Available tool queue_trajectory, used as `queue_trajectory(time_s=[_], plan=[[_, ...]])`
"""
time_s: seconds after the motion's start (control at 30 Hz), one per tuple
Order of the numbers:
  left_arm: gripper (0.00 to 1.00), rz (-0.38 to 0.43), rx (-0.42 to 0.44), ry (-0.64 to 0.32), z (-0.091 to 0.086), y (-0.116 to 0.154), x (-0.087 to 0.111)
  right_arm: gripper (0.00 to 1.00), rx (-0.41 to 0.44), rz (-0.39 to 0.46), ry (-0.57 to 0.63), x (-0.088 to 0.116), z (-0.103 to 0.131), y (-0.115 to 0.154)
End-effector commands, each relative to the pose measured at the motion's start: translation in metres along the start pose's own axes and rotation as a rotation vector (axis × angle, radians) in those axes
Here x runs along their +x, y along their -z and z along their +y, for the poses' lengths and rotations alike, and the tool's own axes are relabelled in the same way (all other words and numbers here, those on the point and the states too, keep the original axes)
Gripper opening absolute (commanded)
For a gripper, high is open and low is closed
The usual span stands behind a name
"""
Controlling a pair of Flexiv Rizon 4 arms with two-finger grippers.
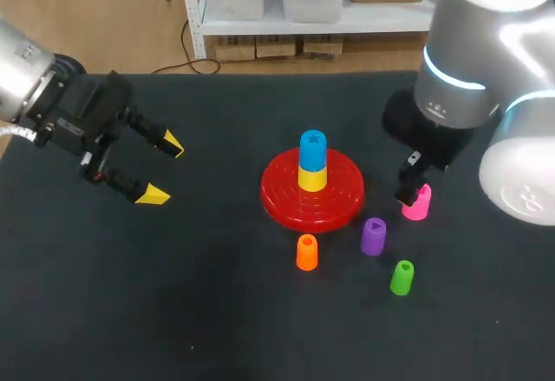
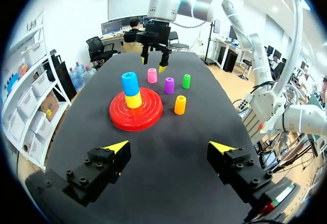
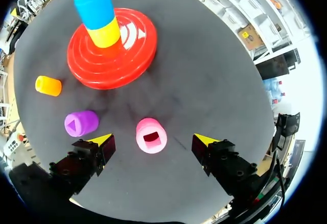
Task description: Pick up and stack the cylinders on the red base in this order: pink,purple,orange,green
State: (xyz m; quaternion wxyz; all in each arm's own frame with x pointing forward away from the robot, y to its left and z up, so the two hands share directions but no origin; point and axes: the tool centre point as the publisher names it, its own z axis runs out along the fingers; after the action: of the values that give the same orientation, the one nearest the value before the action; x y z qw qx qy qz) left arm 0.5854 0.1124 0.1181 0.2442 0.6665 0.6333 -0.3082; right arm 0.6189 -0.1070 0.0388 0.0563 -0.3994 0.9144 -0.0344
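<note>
Counted one red base (image 1: 282, 200) and six cylinders: blue (image 1: 312, 145), yellow (image 1: 312, 179), pink (image 1: 419, 206), purple (image 1: 374, 236), orange (image 1: 307, 252), green (image 1: 402, 278), one of each.

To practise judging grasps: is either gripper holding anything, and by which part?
Nothing is held. Left gripper and right gripper are open; the pink cylinder stands untouched under the latter.

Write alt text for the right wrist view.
The open right gripper hangs with the pink cylinder upright between its fingers, touching neither. A purple cylinder stands beside one finger, an orange one farther ahead, and the red base beyond carries a yellow cylinder topped by a blue one.
</note>
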Motion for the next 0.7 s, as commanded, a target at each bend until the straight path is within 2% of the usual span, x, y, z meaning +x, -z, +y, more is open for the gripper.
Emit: queue_trajectory(time_s=[0.03, 0.7], plan=[[1.0, -0.004, -0.004, -0.004, -0.001, 0.0, 0.001, 1.0, -0.012, 0.015, -0.003, -0.006, -0.001, -0.01], [1.0, -0.004, -0.004, -0.004, -0.001, 0.0, 0.001, 1.0, -0.03, 0.05, -0.023, -0.011, -0.01, -0.024]])
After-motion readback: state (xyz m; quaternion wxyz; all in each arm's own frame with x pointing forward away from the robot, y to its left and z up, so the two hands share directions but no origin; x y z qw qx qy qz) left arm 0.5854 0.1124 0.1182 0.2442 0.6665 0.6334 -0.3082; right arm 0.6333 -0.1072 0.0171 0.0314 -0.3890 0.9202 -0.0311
